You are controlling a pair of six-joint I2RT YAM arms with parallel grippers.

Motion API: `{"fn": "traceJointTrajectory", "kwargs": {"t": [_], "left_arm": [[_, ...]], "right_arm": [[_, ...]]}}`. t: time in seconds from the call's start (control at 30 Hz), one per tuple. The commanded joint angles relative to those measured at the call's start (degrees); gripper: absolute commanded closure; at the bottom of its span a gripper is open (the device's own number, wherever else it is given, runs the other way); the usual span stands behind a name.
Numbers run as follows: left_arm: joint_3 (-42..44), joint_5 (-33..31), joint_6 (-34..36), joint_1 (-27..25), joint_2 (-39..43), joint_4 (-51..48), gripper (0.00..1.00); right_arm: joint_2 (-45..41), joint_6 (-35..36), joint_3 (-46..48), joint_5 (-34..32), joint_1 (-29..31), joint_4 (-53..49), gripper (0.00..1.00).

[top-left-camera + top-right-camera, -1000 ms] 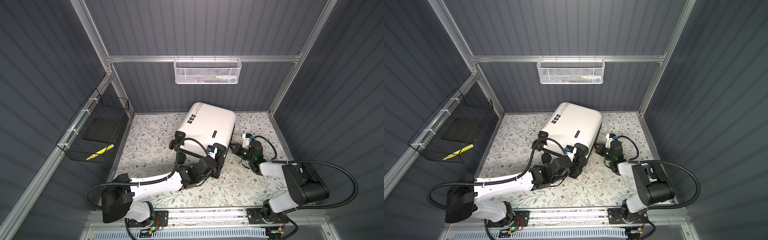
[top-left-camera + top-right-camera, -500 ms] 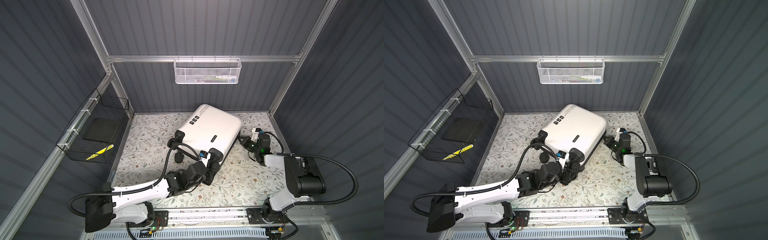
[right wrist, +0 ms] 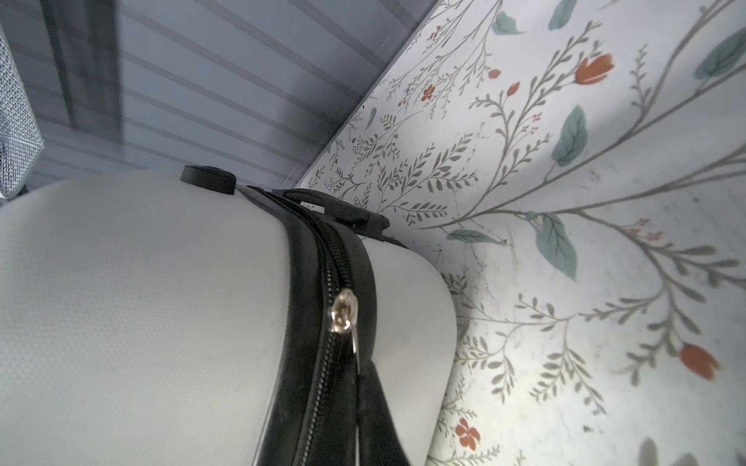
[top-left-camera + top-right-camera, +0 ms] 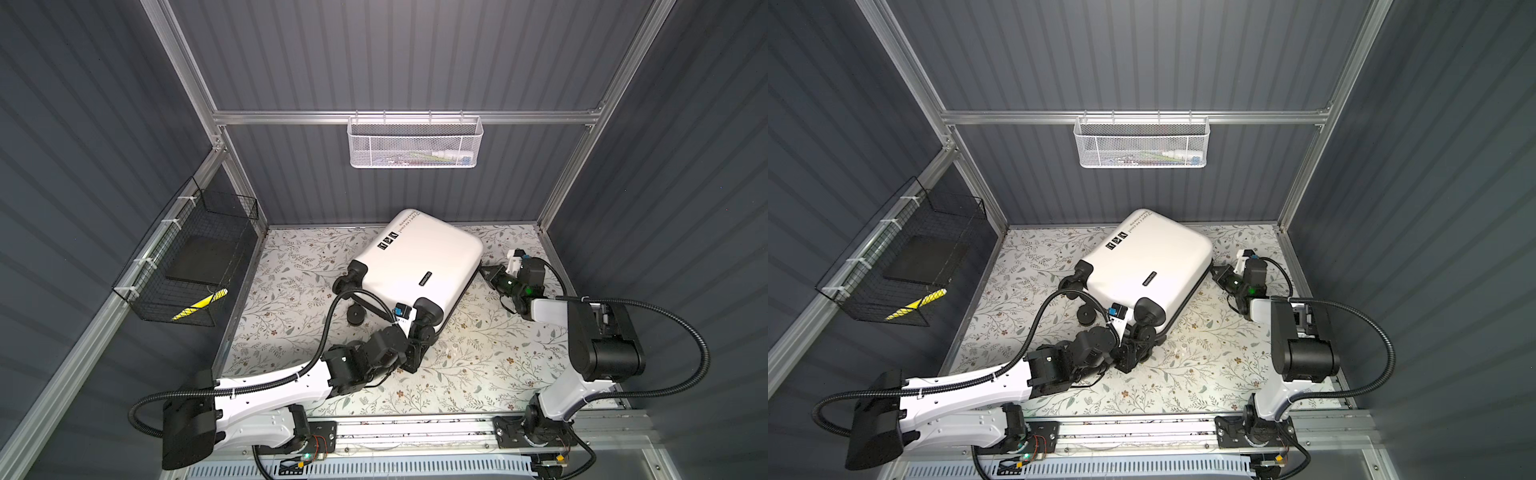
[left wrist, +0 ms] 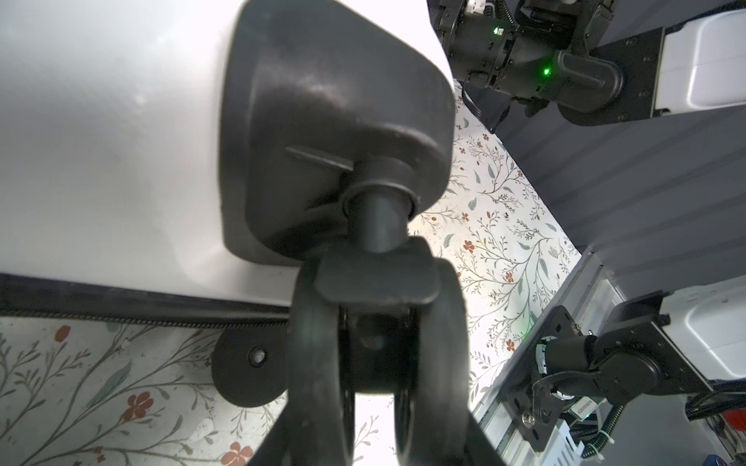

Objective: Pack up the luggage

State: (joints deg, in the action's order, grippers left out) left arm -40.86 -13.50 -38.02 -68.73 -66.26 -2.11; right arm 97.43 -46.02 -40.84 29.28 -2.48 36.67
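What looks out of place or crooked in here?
The luggage lies flat but askew, diagonal to the edges of the floral table. Oddly, the left tool is clamped on one wheel. Nothing looks spilled or broken.

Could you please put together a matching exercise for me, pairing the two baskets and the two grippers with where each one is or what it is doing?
Things:
1. white mesh basket
2. black wire basket
3. left gripper
4. right gripper

Places or states:
A. shut on the zipper pull at the edge of the luggage
B. hanging high at the back
C. clamped on a luggage wheel
D. hanging on the left side

Pairs: 1-B, 2-D, 3-C, 4-A
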Motion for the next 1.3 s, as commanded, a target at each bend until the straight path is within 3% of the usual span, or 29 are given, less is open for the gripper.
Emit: {"fn": "traceJointTrajectory", "kwargs": {"t": [0.0, 0.07, 0.23, 0.5, 0.77, 1.03, 1.27], "left_arm": [[-1.7, -2.81, -0.04, -0.62, 1.09, -0.78, 0.9], [-2.18, -3.99, 0.3, -0.62, 1.46, -1.56, 0.78], [-3.98, -7.11, 1.34, -0.62, 3.56, -4.64, 0.51], [-5.67, -12.78, 0.04, -0.53, 8.18, -11.27, 0.01], [-10.04, -18.49, -5.57, 1.69, 11.06, -22.32, 0.0], [-14.09, -4.56, -4.68, 15.75, 9.59, -23.41, 0.0], [-18.02, 4.75, -2.37, 23.49, 3.62, -22.61, 0.0]], "right_arm": [[-1.05, -0.56, 3.5, -3.16, -1.6, 3.0, 1.0], [-1.75, -0.65, 5.09, -2.9, -1.63, 3.28, 1.0], [-6.72, -0.49, 7.69, -3.05, -2.15, 0.95, 0.68], [-17.13, 1.45, 5.35, -2.76, -4.76, -10.36, 0.42], [-19.16, 4.7, -8.22, 0.7, -5.6, -23.86, 0.23], [-8.34, 1.11, -24.44, 8.64, -4.8, -28.81, 0.2], [-0.37, 4.28, -36.19, 10.41, -1.47, -36.74, 0.19]]}}
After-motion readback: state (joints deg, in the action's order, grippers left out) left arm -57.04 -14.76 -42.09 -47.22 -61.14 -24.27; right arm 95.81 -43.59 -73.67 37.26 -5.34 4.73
